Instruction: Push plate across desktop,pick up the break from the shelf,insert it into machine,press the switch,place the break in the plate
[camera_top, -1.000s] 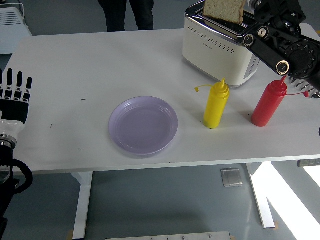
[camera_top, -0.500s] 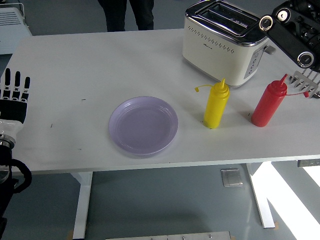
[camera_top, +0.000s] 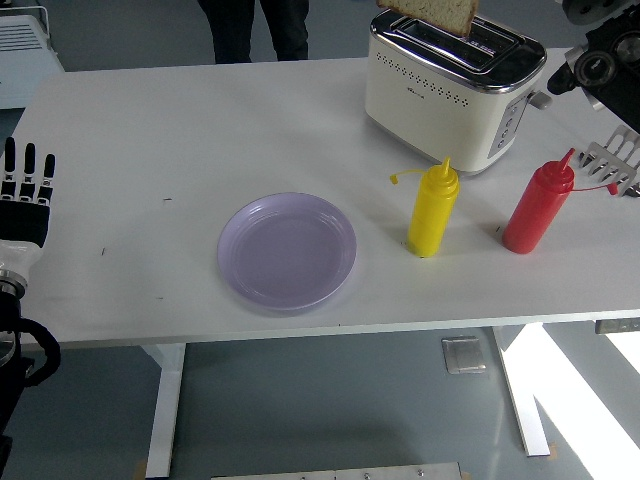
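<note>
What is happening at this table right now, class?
A slice of bread is held above the cream toaster at the far right. The right hand is above the toaster, holding the bread; its fingers are cut off by the frame. The left hand rests open at the left edge. The purple plate sits empty, with the yellow squeeze bottle and the red squeeze bottle to its right. A person stands behind the table.

Table layout
Bread (camera_top: 431, 14) is held above toaster (camera_top: 450, 85); two bottles (camera_top: 432, 211) are placed before it, plate (camera_top: 287, 250) left.
</note>
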